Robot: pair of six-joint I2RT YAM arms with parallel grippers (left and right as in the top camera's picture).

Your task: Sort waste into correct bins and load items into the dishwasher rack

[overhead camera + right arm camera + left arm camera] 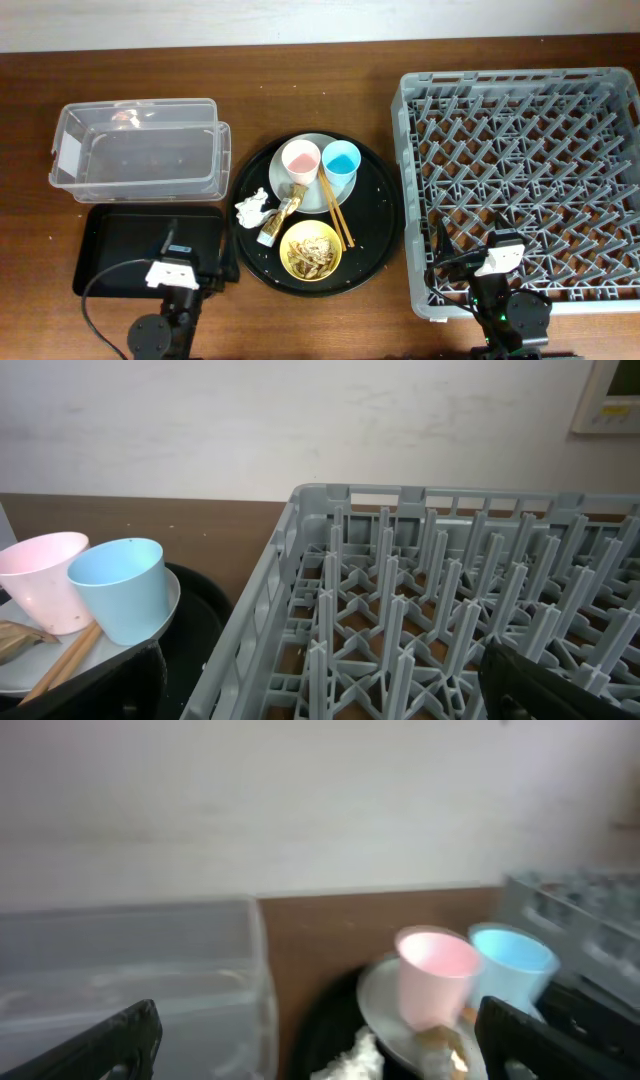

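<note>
Paper looks easiest: the crumpled white paper ball [352, 1058], just ahead-right of the left tool [318, 1010] on the round black tray [385, 215], should be light, soft, pinchable anywhere. The pink tapered cup [437, 975] and light-blue cup [510, 965] beyond seem light and slick; pinch one rim wall. Both tools gape empty, the right tool [320, 660] at the near edge of the grey pegged plastic rack [510, 77]. Brown wooden desk [300, 80], pale wall [300, 420] ahead.

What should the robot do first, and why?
Probably move the left gripper toward the crumpled paper ball. Its jaws stand open and empty, nothing is sorted yet, and that ball lies at the round tray's left edge, nearest that arm.
</note>
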